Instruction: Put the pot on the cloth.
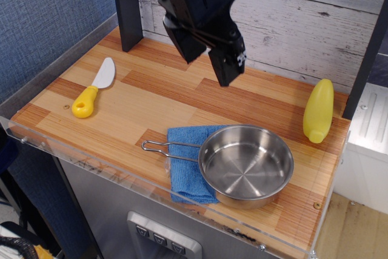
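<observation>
The shiny steel pot (247, 165) sits at the front right of the wooden table. Its left part rests on the blue cloth (187, 168); its right part lies on bare wood. The wire-loop handle (168, 147) points left across the cloth. My black gripper (208, 59) hangs open and empty in the air above and behind the pot, well clear of it.
A yellow-handled white knife (94, 88) lies at the left. A yellow bottle (319, 110) stands at the right edge. A dark post (126, 7) rises at the back left. A clear plastic lip (151, 193) runs along the table's front edge.
</observation>
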{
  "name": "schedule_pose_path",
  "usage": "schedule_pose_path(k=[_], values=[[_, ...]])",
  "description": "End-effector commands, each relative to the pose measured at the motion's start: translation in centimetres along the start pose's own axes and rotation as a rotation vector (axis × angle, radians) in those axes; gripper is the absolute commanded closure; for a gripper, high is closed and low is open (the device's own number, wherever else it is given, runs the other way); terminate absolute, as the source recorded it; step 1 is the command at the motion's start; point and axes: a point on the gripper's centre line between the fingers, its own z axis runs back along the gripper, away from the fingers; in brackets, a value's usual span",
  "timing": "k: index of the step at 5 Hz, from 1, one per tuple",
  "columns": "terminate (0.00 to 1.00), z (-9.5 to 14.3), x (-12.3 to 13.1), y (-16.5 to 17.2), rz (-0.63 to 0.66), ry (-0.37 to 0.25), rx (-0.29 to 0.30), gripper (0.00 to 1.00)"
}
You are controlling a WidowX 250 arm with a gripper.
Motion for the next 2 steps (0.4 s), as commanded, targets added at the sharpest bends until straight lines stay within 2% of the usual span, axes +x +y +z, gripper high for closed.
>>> schedule_pose_path(k=[1,2], values=[[0.0,2.29,-0.36,0.9,-0.006,-0.139,0.083,0.0],[1.0,2.29,-0.36,0.9,-0.006,-0.139,0.083,0.0]])
